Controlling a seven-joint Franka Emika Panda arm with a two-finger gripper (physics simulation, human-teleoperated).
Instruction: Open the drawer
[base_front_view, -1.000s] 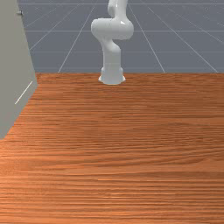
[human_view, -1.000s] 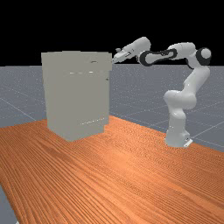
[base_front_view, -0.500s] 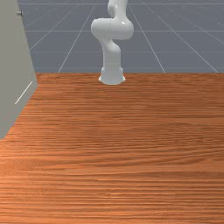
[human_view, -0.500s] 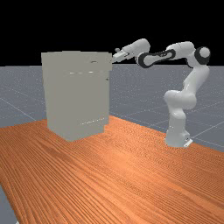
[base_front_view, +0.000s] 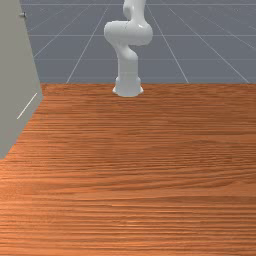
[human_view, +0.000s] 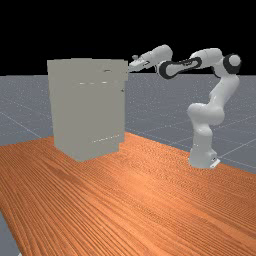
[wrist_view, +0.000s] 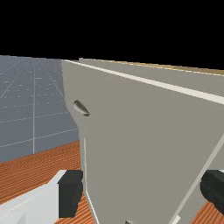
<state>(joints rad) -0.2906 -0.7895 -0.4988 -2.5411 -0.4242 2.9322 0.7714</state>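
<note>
In the far view my gripper (human_view: 132, 68) is at the upper front edge of the grey cabinet (human_view: 87, 115), by the top drawer's front (human_view: 126, 71), which juts a little past the panel below. Seen in the wrist view, my gripper (wrist_view: 142, 191) is open, its dark pads far apart at both sides. Beyond them stands the drawer front (wrist_view: 144, 113) with a small rounded metal handle (wrist_view: 82, 108) near one end; nothing is between the pads touching both. The front view shows the cabinet (base_front_view: 17, 75) at the left edge.
The cabinet stands on the orange-brown wooden table (human_view: 150, 195). A small knob (base_front_view: 23, 15) sticks out of the cabinet's front in the front view. The arm's base (human_view: 202, 157) is at the far view's right, with bare wood in front of it.
In the far view my hand and forearm have shifted slightly, with the wrist joint a little lower than a second ago. The cabinet and its drawer look unmoved.
</note>
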